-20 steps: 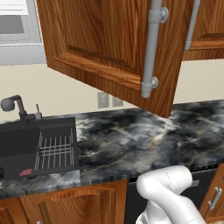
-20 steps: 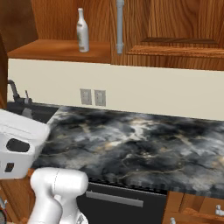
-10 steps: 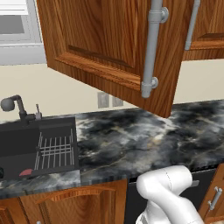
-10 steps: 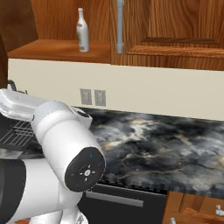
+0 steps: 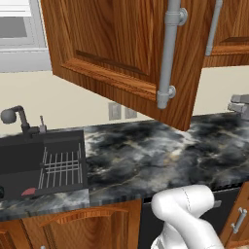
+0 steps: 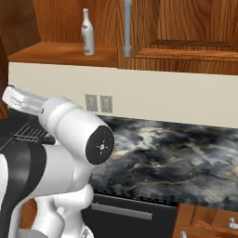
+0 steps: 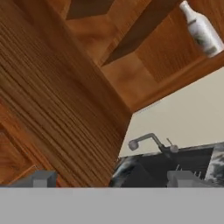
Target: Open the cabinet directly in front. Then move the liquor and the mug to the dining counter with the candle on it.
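Note:
The cabinet [image 5: 121,44] stands open: its left door hangs out over the counter with a grey bar handle [image 5: 168,53]. On its bare shelf [image 6: 65,53] the liquor [image 6: 87,37] stands upright, a slim pale bottle, also at the top right of the hand view [image 7: 201,28]. My gripper [image 7: 113,179] is open with nothing between its fingertips [image 7: 41,178]; it is below the shelf, beside the wooden door, well apart from the bottle. The mug, the dining counter and the candle are out of view.
A black marbled counter [image 5: 146,155] runs below the cabinet, with a sink [image 5: 44,160] and faucet [image 5: 17,119] at its left. Wall outlets [image 6: 98,103] sit above it. My arm's wrist and forearm loom at the left of the right base view. The right cabinet door [image 6: 186,28] is shut.
The arm has swung up and across the right base view, from low at the left to large in the foreground. The bottle and the open door have not moved.

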{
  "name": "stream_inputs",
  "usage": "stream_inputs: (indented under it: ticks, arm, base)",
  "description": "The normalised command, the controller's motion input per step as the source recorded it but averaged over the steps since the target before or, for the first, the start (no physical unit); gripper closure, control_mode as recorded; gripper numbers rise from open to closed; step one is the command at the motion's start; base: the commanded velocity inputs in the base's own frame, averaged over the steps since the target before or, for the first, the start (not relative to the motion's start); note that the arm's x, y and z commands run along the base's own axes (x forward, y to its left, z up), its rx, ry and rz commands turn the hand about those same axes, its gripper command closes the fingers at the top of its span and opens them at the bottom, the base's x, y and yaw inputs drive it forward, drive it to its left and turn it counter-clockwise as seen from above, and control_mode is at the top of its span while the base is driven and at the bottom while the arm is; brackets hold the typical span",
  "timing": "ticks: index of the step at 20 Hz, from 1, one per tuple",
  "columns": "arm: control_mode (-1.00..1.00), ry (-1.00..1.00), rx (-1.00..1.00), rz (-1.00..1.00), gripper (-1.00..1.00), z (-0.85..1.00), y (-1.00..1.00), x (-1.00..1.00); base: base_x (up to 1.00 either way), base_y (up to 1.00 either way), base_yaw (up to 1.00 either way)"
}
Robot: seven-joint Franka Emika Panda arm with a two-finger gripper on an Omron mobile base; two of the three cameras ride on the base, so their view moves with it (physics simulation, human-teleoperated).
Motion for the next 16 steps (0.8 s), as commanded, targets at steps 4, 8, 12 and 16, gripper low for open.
stream_inputs:
  ticks: [4,8,12,16]
  arm:
    - [-1.00,0.11,0.00,0.37,-1.00,0.00,0.55,0.95]
    - [-1.00,0.00,-0.01,0.39,-1.00,-0.08,0.43,0.86]
    - [-1.00,-0.02,-0.13,0.35,-1.00,-0.09,0.80,0.72]
    - [-1.00,-0.04,-0.15,0.38,-1.00,0.00,1.00,0.26]
  base:
    - [0.00,0.00,0.00]
    - [0.00,0.00,0.00]
    - [0.00,0.00,0.00]
    - [0.00,0.00,0.00]
